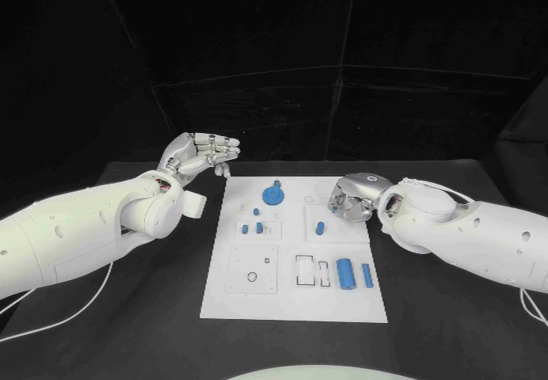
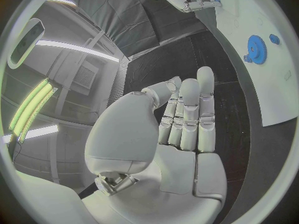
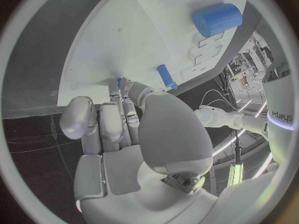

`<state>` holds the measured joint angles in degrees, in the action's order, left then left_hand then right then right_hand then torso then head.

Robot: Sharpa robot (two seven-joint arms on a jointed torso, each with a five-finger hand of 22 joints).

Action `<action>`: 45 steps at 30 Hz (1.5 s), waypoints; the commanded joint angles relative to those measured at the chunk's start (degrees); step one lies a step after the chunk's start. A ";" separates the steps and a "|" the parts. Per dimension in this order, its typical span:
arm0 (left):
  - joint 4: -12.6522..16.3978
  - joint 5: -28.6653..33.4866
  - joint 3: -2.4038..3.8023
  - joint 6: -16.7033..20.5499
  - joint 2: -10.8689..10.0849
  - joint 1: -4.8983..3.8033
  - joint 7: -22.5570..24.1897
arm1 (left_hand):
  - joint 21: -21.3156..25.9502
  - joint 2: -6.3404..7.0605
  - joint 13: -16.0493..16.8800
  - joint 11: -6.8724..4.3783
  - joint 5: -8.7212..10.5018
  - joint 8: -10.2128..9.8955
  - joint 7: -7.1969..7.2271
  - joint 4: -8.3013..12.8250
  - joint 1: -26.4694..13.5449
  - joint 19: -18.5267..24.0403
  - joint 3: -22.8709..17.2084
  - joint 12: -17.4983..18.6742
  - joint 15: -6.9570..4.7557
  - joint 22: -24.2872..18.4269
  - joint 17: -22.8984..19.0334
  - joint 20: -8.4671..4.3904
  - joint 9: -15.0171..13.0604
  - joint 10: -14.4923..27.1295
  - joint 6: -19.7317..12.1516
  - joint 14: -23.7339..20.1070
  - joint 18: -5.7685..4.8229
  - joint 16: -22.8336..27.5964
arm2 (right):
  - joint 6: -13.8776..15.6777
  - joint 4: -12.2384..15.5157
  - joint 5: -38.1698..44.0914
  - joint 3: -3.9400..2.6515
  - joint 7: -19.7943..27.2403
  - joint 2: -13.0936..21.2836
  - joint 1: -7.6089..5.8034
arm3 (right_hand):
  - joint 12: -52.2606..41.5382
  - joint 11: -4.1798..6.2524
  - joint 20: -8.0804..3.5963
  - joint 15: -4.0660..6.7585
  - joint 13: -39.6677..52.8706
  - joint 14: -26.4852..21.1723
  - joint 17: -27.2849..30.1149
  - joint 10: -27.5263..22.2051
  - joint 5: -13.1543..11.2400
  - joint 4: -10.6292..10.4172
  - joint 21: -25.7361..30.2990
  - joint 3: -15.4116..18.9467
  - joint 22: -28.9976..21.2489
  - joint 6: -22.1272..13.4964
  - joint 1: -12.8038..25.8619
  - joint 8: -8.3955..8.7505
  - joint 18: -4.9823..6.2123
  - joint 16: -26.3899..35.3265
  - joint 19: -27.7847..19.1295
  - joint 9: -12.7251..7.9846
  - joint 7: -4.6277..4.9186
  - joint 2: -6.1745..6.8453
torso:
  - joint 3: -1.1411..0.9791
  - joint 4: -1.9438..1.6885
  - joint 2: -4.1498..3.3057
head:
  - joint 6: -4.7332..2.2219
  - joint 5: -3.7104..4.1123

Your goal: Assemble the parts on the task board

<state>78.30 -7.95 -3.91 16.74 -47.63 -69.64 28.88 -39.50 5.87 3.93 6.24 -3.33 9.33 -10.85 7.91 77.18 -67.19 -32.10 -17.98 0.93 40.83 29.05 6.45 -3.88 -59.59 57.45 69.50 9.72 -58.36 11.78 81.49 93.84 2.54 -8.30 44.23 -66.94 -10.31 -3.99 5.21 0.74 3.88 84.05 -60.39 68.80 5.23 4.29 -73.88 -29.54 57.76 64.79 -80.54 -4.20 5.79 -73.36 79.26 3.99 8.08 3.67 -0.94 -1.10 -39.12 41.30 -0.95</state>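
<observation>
The white task board lies in the middle of the table. On it are a blue gear, several small blue parts, a short blue peg, a thick blue cylinder and a thin blue peg. My right hand rests over the board's far right edge, fingers curled down. In the right wrist view its fingertips pinch a small blue part just above the board. My left hand is raised off the board's far left corner, holding nothing; its fingers stand side by side.
The board has several unfilled slots, among them rectangular ones beside the thick cylinder and a square plate with a small ring. Black table lies bare on both sides of the board.
</observation>
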 commanded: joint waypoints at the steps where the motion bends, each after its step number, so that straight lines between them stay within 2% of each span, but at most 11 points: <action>1: -0.06 0.42 0.05 -1.16 -0.07 -0.09 -0.06 | 0.28 -0.42 -0.02 0.12 0.02 0.34 0.13 0.01 -0.05 0.47 0.33 -0.40 -0.01 -0.09 -0.08 -0.06 -0.04 -0.25 0.34 -0.30 0.83 0.20 | 4.15 1.16 0.46 0.00 -0.39 0.52 -0.08 | 0.39 0.02 -0.14 0.21 0.02 1.34 -0.01 0.38 0.33 0.10 -0.44 -0.66 0.14 0.34 0.70 0.18 0.06 -0.27 0.24 0.00 0.19 0.23 | -0.04 -0.11 0.06 | -0.04 0.12; 7: -0.25 1.16 0.04 -1.22 -0.19 -0.09 -0.43 | 0.30 -0.49 -0.03 0.12 -0.01 0.34 0.13 -0.01 -0.07 0.51 0.35 -0.41 -0.01 -0.09 -0.12 -0.06 -0.04 -0.22 0.36 -0.33 0.83 0.23 | 7.90 3.43 0.47 -0.03 -0.11 1.83 -0.09 | 0.49 0.01 -0.15 0.21 0.01 1.36 -0.09 0.42 0.43 0.26 -0.52 -1.08 0.25 0.35 0.89 0.22 0.04 -0.37 0.28 -0.01 0.20 0.48 | 0.01 -0.03 0.03 | -0.07 0.17; 13: -0.45 1.57 0.04 -1.19 -0.22 -0.09 -0.53 | 0.30 -0.49 -0.03 0.12 -0.01 0.34 0.13 -0.01 -0.07 0.51 0.35 -0.41 -0.01 -0.09 -0.12 -0.06 -0.04 -0.22 0.36 -0.33 0.83 0.23 | 10.05 5.10 0.47 -0.07 -0.10 2.90 -0.11 | 0.59 -0.01 -0.14 0.20 -0.01 1.38 -0.16 0.41 0.50 0.40 -0.61 -1.43 0.39 0.35 1.02 0.25 0.02 -0.46 0.33 -0.01 0.22 0.70 | 0.02 -0.08 0.02 | -0.23 0.27; 19: -0.47 1.66 0.04 -1.12 -0.26 -0.09 -0.55 | 0.30 -0.49 -0.03 0.12 -0.01 0.34 0.13 -0.01 -0.07 0.51 0.35 -0.41 -0.01 -0.09 -0.12 -0.06 -0.04 -0.22 0.36 -0.33 0.83 0.23 | 10.92 7.87 0.02 -0.11 -0.23 4.40 -0.13 | 0.62 -0.03 -0.14 0.19 -0.01 1.38 -0.13 0.41 0.51 0.41 -0.61 -1.51 0.38 0.36 1.11 0.25 0.02 -0.46 0.32 -0.01 0.24 0.77 | 0.05 -0.07 0.02 | -0.18 0.24; 23: -0.44 1.68 0.04 -1.04 -0.28 -0.09 -0.54 | 0.31 -0.50 -0.04 0.13 -0.04 0.34 0.13 0.00 -0.08 0.54 0.36 -0.41 -0.01 -0.10 -0.15 -0.07 -0.03 -0.17 0.36 -0.36 0.83 0.25 | 11.53 11.23 -0.56 -0.13 -0.01 5.15 -0.13 | 0.69 -0.03 -0.14 0.18 -0.01 1.40 -0.21 0.45 0.67 0.53 -0.68 -1.86 0.46 0.40 1.21 0.26 0.01 -0.55 0.35 -0.01 0.25 0.94 | 0.03 -0.04 -0.02 | -0.15 0.04; 30: -0.40 1.69 0.03 -0.98 -0.03 -0.09 -0.56 | 0.32 -0.51 -0.05 0.13 -0.05 0.34 0.13 0.00 -0.09 0.56 0.37 -0.41 -0.01 -0.10 -0.18 -0.07 -0.03 -0.13 0.36 -0.38 0.82 0.27 | 10.28 15.62 -1.11 -0.14 0.26 3.68 -0.12 | 0.74 -0.04 -0.14 0.18 0.00 1.39 -0.15 0.49 0.81 0.60 -0.67 -2.08 0.42 0.43 1.30 0.26 0.02 -0.55 0.33 -0.01 0.27 1.04 | 0.14 -0.24 0.01 | -0.09 -0.19; 36: -0.54 1.69 0.03 -0.96 0.49 -0.10 -0.63 | 0.32 -0.51 -0.05 0.13 -0.05 0.34 0.13 0.00 -0.09 0.56 0.37 -0.41 -0.01 -0.10 -0.18 -0.07 -0.03 -0.13 0.36 -0.38 0.82 0.27 | 8.99 16.10 -1.24 -0.09 1.05 0.71 0.02 | 0.84 -0.10 -0.12 0.15 -0.02 1.39 -0.16 0.43 0.73 0.59 -0.69 -2.24 0.43 0.38 1.50 0.29 0.02 -0.58 0.32 -0.02 0.32 1.17 | 0.18 -0.27 -0.03 | 0.06 -0.77; 37: -0.55 1.69 0.03 -0.94 0.55 -0.10 -0.63 | 0.32 -0.51 -0.05 0.13 -0.05 0.34 0.13 0.00 -0.09 0.56 0.37 -0.41 -0.01 -0.10 -0.18 -0.07 -0.03 -0.13 0.36 -0.38 0.82 0.27 | 8.81 15.97 -1.17 -0.08 1.18 0.12 0.22 | 0.85 -0.10 -0.12 0.15 -0.03 1.39 -0.18 0.42 0.72 0.60 -0.69 -2.27 0.43 0.37 1.51 0.30 0.02 -0.60 0.32 -0.02 0.32 1.17 | 0.18 -0.08 -0.01 | 0.11 -1.10; 39: -0.59 1.69 0.03 -0.91 0.67 -0.10 -0.65 | 0.32 -0.51 -0.05 0.13 -0.05 0.34 0.13 0.00 -0.09 0.56 0.37 -0.41 -0.01 -0.10 -0.18 -0.07 -0.03 -0.13 0.36 -0.38 0.82 0.27 | 8.49 15.83 -0.87 -0.07 1.35 -0.71 0.71 | 0.85 -0.10 -0.12 0.15 -0.03 1.39 -0.18 0.42 0.72 0.60 -0.69 -2.27 0.43 0.37 1.51 0.30 0.02 -0.60 0.32 -0.02 0.32 1.17 | 0.17 0.10 -0.01 | 0.27 -1.61; 42: -0.55 1.69 0.03 -0.89 0.84 -0.11 -0.67 | 0.32 -0.51 -0.05 0.13 -0.05 0.34 0.13 0.00 -0.09 0.56 0.37 -0.41 -0.01 -0.10 -0.18 -0.07 -0.03 -0.13 0.36 -0.38 0.82 0.27 | 7.72 15.49 -0.24 -0.05 1.54 -2.29 1.76 | 0.88 -0.11 -0.11 0.14 -0.03 1.40 -0.25 0.39 0.71 0.62 -0.72 -2.33 0.48 0.34 1.52 0.32 0.01 -0.64 0.34 -0.03 0.33 1.19 | 0.29 0.03 -0.05 | 0.61 -2.18; 45: -0.55 1.69 0.03 -0.87 0.96 -0.11 -0.71 | 0.32 -0.51 -0.05 0.13 -0.05 0.34 0.13 0.00 -0.09 0.56 0.37 -0.41 -0.01 -0.10 -0.18 -0.07 -0.03 -0.13 0.36 -0.38 0.82 0.27 | 6.90 14.80 0.29 -0.02 1.71 -3.81 2.79 | 0.91 -0.13 -0.11 0.13 -0.03 1.41 -0.27 0.38 0.65 0.61 -0.74 -2.36 0.51 0.31 1.61 0.33 0.00 -0.66 0.34 -0.03 0.36 1.22 | 0.22 0.05 -0.06 | 0.91 -3.00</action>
<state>77.70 -6.58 -3.94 16.21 -46.72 -69.64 28.00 -39.50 5.87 3.92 6.24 -3.33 9.33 -10.85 7.91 77.18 -66.99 -32.10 -18.19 0.93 40.81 28.92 6.24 -3.89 -59.58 57.44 69.51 9.69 -58.36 20.26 96.40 93.17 2.53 -7.52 40.57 -64.18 -9.65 -4.00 5.21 0.73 3.88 84.05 -60.62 68.79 5.70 4.90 -74.27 -31.42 58.23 64.95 -79.36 -3.97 5.78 -73.88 79.25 3.93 8.26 4.89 -0.71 -1.13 -39.16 42.02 -3.55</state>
